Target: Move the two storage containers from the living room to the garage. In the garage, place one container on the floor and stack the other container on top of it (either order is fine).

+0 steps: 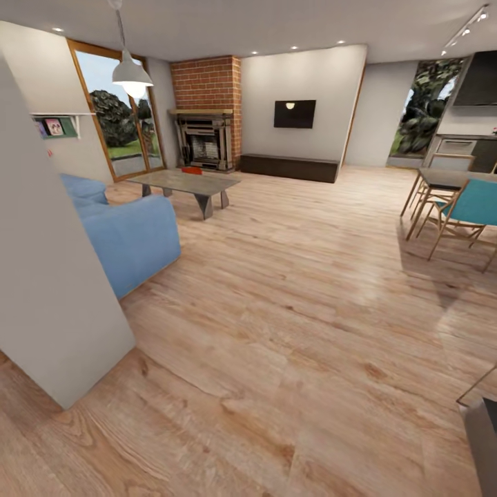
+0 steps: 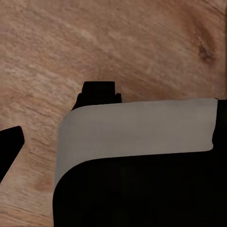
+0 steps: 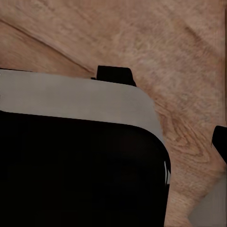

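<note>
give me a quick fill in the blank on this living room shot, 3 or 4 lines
1. The black TV hangs on the wall above a long low dark ____.
2. The fireplace is built of red ____.
3. The sofa is coloured ____.
4. A small orange-red object lies beyond the coffee ____.

Missing words: cabinet; brick; blue; table

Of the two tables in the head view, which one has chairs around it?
The dining table at the right edge, with a teal chair beside it; the grey coffee table by the fireplace has none.
</note>
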Robot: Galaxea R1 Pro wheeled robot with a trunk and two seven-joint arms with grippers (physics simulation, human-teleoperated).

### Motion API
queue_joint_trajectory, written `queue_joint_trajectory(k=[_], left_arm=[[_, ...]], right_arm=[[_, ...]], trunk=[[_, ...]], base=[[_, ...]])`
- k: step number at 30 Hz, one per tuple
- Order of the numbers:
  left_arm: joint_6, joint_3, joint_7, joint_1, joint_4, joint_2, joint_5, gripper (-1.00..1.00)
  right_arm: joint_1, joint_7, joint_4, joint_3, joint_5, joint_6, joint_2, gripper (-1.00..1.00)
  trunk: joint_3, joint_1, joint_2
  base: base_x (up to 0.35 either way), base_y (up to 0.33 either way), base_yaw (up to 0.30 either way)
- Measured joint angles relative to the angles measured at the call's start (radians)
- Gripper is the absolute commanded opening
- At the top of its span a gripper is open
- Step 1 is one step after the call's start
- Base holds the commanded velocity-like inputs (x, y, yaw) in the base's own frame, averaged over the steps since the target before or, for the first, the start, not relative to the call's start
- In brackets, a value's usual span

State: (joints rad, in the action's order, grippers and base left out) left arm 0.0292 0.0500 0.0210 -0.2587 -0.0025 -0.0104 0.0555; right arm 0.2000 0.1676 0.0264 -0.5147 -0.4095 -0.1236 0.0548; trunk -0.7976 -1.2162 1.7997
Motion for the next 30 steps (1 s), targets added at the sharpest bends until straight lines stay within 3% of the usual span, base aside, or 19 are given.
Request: queue_joint_trajectory(k=[30], left_arm=[[0.0, 0.0, 0.0, 0.0, 0.0, 0.0, 0.0, 1.0]], right_arm=[[0.0, 0.0, 0.0, 0.0, 0.0, 0.005, 0.0, 1.0]], trunk=[[0.0, 0.0, 0.0]], base=[[0.324, 0.0, 0.0]])
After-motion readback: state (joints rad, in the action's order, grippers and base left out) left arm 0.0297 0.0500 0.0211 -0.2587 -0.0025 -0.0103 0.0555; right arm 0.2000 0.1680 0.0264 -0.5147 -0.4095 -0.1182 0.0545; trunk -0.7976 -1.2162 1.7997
